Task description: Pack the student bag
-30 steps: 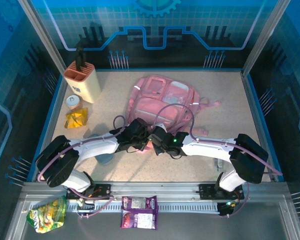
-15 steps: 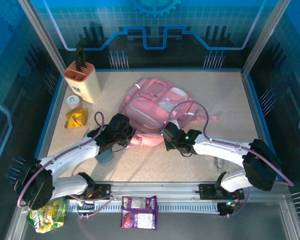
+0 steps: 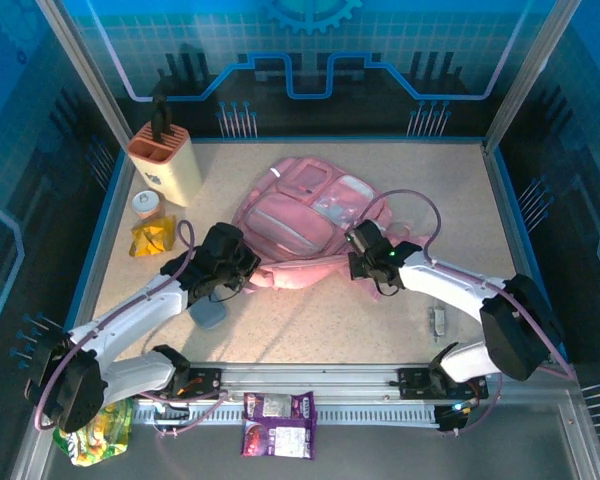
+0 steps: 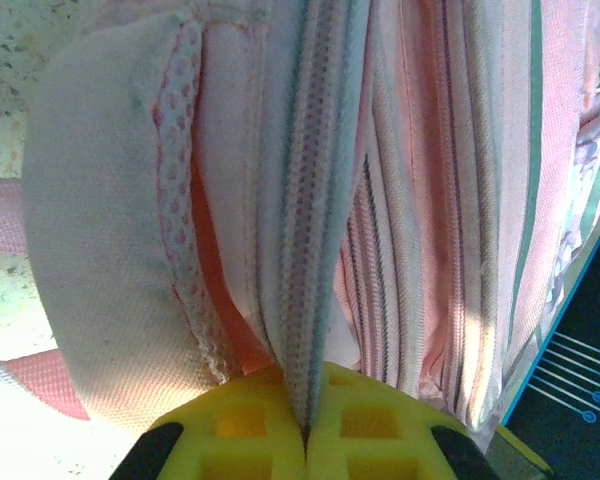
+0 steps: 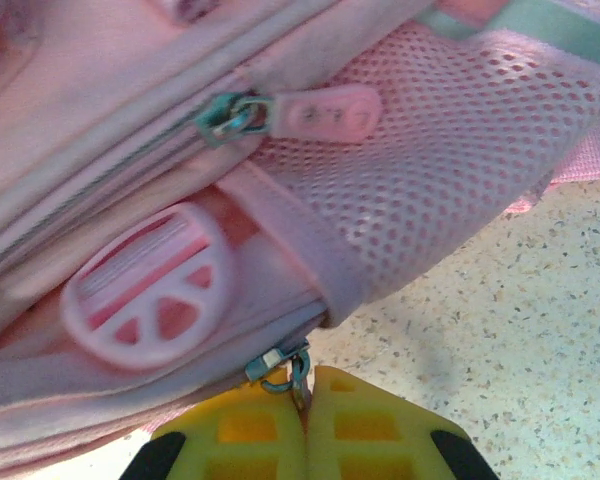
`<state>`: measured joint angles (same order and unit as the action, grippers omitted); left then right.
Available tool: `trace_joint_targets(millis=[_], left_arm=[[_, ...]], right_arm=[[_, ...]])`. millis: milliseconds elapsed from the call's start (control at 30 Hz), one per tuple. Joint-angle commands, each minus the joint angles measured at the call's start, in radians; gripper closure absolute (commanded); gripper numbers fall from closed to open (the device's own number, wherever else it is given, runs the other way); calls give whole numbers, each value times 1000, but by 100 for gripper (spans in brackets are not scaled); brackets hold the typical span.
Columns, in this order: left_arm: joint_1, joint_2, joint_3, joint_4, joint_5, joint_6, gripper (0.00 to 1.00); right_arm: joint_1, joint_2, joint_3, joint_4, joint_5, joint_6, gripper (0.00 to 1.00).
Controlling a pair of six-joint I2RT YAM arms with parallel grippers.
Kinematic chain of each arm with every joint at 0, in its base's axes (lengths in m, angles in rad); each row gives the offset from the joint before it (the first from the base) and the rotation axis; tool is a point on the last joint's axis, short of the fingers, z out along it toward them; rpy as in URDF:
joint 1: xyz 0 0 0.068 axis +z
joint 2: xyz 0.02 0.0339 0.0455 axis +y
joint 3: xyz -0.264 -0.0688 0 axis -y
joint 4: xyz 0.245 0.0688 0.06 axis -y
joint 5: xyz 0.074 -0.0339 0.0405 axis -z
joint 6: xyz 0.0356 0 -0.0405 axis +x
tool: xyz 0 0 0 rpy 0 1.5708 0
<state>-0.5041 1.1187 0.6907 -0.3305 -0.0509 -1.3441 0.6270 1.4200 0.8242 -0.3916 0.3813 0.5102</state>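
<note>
Left jaws and right jaws, clamped on the student bag (image 3: 292, 215), have pulled farther apart.

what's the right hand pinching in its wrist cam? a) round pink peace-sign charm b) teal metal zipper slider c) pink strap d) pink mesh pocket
b: the right hand has its yellow tips shut together on the small teal metal zipper slider at the edge of the large soft pink fabric backpack.
</note>
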Motion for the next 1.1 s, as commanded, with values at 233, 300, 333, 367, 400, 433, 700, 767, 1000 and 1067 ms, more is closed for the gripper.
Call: trace_joint_targets(millis=[233,300,333,367,400,433,700,767,1000,1067], left_arm=[[45,-7,5,-37,-53,93,100],[47,-1,16,-51,-51,107,100],[47,-2,18,-47,-43,120,100],[46,-6,16,-34,-32,135,100],[40,-8,13,-19,-18,148,100],[35,-7,13,-6,-3,166,97],[-87,-53,96,-100,-119,274,55],[-121,-48,123,-118,-170,290,51],[-236,84,253,-119,-229,357,36],[-270,138,289,-116,-243,366,34]], right_arm=[[-123,-39,6,-58,30,-64,100],[-142,-32,12,-62,-23,-82,100],[-145,-34,18,-64,-53,-94,100],[-144,-43,24,-68,-91,-104,100],[-141,-62,29,-77,-119,-105,100],[-138,-82,30,-83,-144,-103,100],[-178,-196,90,-104,-351,-49,44],[-199,-159,136,-114,-403,-20,37],[-277,35,272,-144,-423,133,30],[-310,83,287,-105,-463,170,35]])
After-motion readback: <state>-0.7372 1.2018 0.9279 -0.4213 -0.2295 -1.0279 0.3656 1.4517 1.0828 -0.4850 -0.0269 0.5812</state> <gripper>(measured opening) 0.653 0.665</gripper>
